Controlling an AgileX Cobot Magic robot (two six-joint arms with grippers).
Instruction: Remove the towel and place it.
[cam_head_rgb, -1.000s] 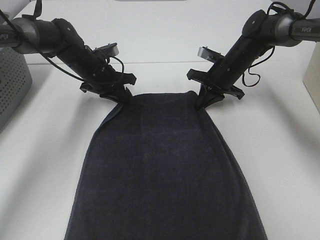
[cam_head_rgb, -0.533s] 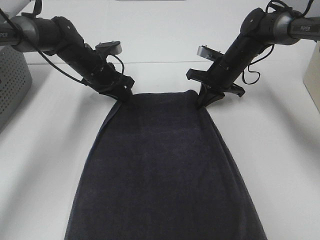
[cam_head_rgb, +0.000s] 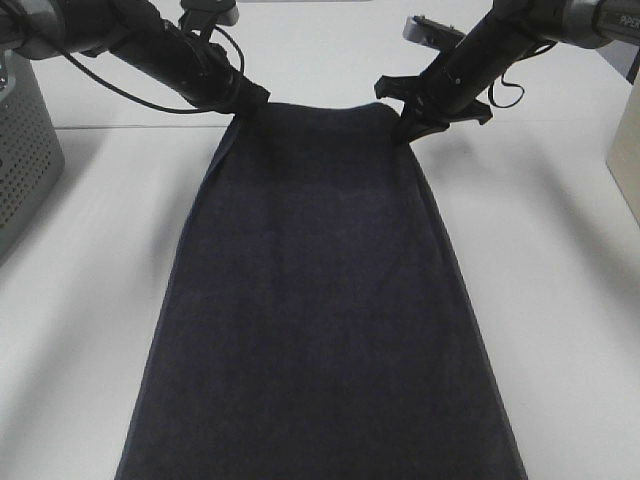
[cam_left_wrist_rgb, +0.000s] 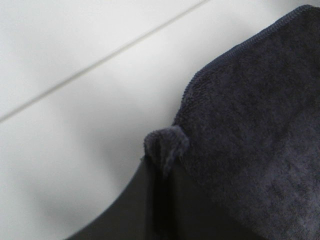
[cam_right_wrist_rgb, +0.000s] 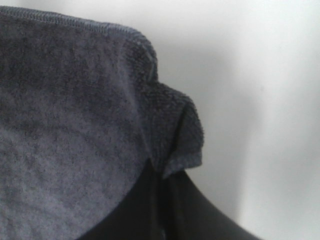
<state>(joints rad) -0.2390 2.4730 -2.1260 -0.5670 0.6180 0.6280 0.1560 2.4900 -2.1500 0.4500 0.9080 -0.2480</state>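
The dark charcoal towel (cam_head_rgb: 320, 310) hangs stretched between my two grippers and drapes down toward the front of the white table. My left gripper (cam_head_rgb: 243, 100) is shut on its far left corner; the pinched corner shows in the left wrist view (cam_left_wrist_rgb: 167, 145). My right gripper (cam_head_rgb: 405, 122) is shut on its far right corner, seen in the right wrist view (cam_right_wrist_rgb: 172, 145). Both corners are held high near the back of the table. The towel's lower end runs out of view at the front.
A grey perforated basket (cam_head_rgb: 25, 160) stands at the left edge of the white table (cam_head_rgb: 570, 260). A pale box edge (cam_head_rgb: 627, 150) shows at the far right. A seam line crosses the table's back behind the grippers.
Both grippers have risen and moved toward the back, lifting the towel's far edge and drawing the cloth up and longer in view.
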